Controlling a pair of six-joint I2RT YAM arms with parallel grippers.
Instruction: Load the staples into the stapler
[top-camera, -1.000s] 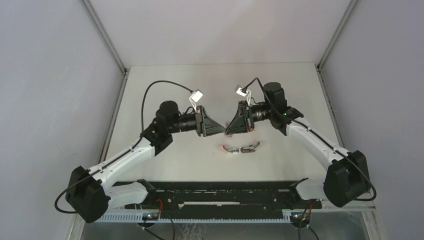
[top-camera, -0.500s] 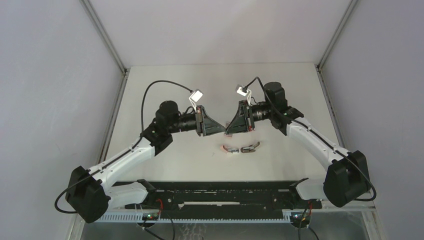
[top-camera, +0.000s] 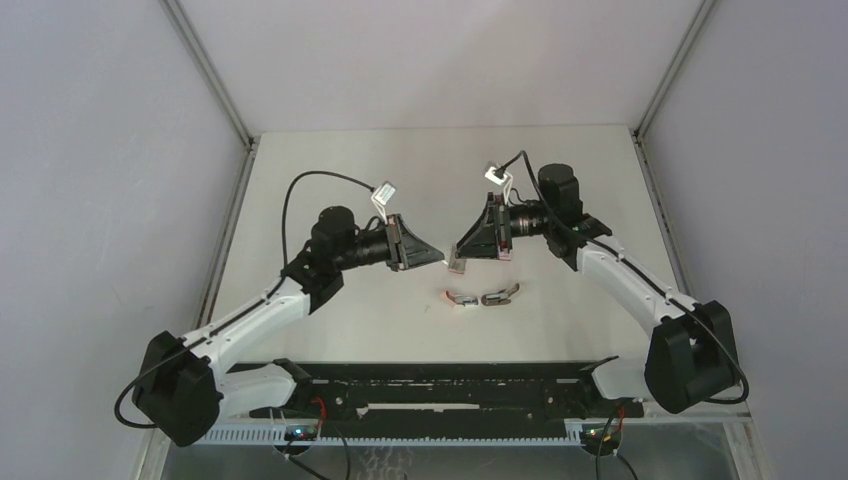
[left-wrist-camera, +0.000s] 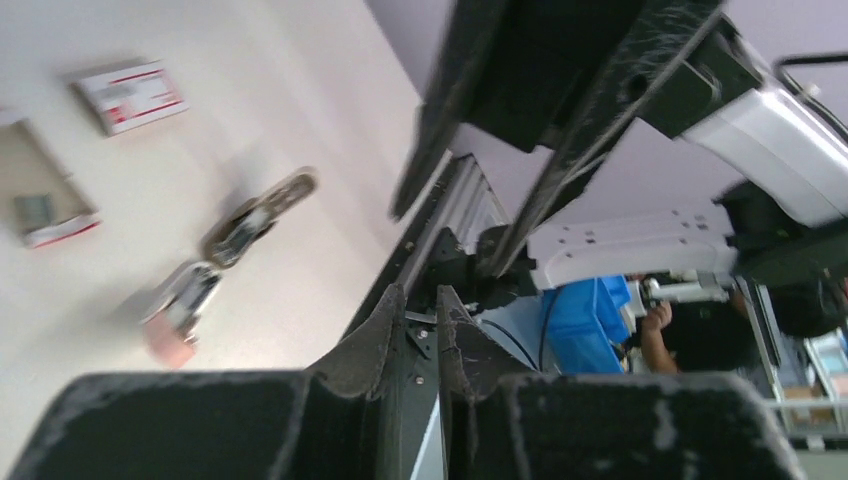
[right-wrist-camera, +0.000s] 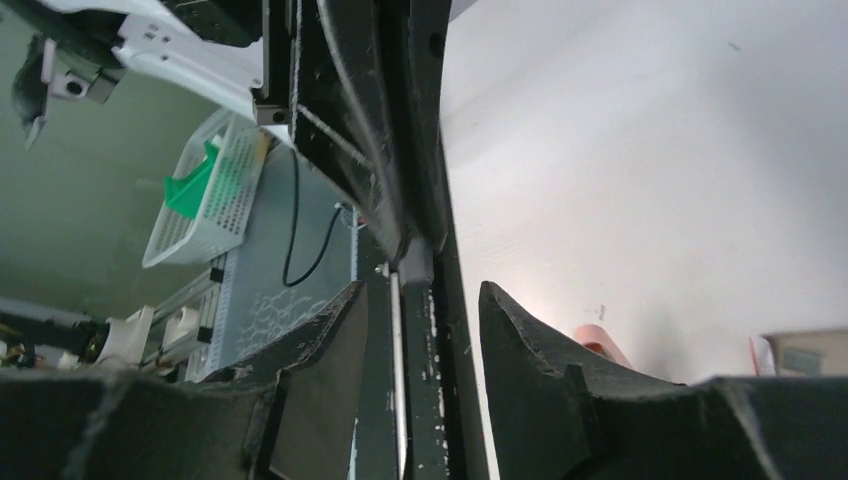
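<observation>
Above the mid bench (top-camera: 340, 180), risked dropping the staple strip (right-wrist-camera: 396, 360), pinched only by narrow left fingers (left-wrist-camera: 372, 345) between parted right fingers (right-wrist-camera: 325, 350).

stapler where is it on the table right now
Top view: the stapler lies near the middle of the table, just left of the dark grey tool.

The stapler (top-camera: 459, 298), pale pink and white, lies on its side near the middle of the worktop, pink end to the left. Just beyond it sits the pinkish-grey tray (left-wrist-camera: 40, 175), open side up, holding a small grey block of staples (left-wrist-camera: 35, 211). The white box (left-wrist-camera: 130, 95) with red print lies flat, apart from the tray, a little to its right. A thin pale sliver (right-wrist-camera: 396, 370) shows edge-on above the worktop; whether it is a staple strip cannot be told.
</observation>
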